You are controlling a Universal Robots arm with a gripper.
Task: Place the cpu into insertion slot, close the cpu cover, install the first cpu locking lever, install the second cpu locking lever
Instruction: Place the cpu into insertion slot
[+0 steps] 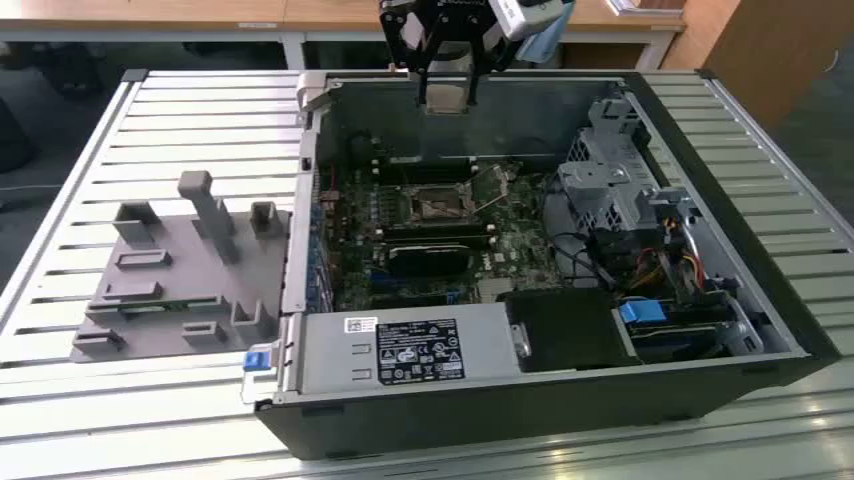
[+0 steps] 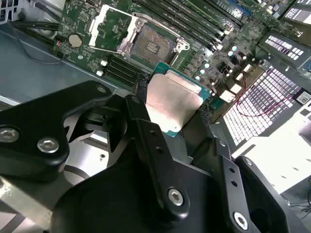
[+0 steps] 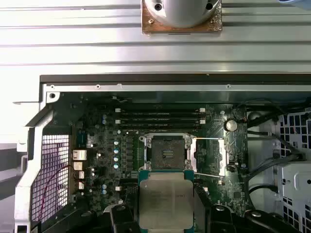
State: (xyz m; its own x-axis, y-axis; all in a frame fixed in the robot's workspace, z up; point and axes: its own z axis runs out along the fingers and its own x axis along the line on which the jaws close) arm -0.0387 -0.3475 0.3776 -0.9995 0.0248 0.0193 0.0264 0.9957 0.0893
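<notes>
The gripper is hanging above the far wall of the open computer case and is carrying the cpu. Its jaws are closing in on two opposite edges of the chip, open no wider than the chip itself, and in the second wrist view one black finger is pressing along the chip's side while the silver-grey face is showing between the jaws. The insertion slot is sitting on the motherboard on the floor of the case. In the exterior view it is lying below the gripper and nearer the camera, roughly on the same line across, so the chip is hanging well apart from it and touching nothing else. In the first wrist view the chip's edges are running parallel to the socket's silvery rim, and its face is looking about parallel to the board (a judgement from how squarely both are facing that camera), so the two squares appear to be lining up in turn but not yet in position. The socket's dark pin field is lying bare. The cpu cover is standing flipped open just beside the socket, on the side away from the row of capacitors, with board showing through its window, so nothing is blocking the slot from above.
</notes>
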